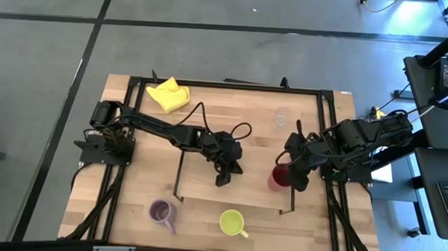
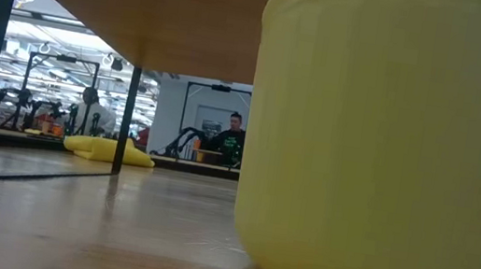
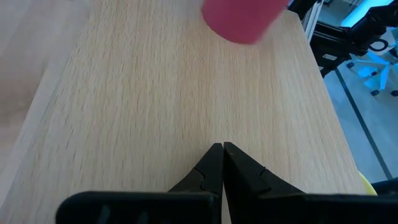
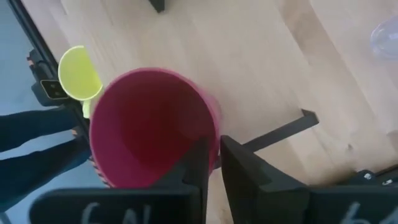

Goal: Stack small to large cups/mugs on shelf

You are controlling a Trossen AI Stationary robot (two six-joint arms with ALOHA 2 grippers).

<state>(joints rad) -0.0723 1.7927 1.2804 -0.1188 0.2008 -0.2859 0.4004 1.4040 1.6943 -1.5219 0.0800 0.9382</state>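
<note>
Light-wood shelf (image 1: 206, 178), black end frames. High view: right gripper (image 1: 292, 177) pinches the red cup (image 1: 279, 177) at the shelf's right end; left gripper (image 1: 223, 176) sits mid-shelf. Purple mug (image 1: 160, 211) and yellow-green mug (image 1: 232, 222) stand in front, clear glass (image 1: 283, 116) behind. Left wrist: fingers (image 3: 211, 171) pressed together, empty. Right wrist: fingers (image 4: 239, 165) straddle the cup's rim.

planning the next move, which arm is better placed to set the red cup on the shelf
Right. The right gripper already pinches the red cup at the shelf end. The left gripper is shut and empty above the board.
</note>
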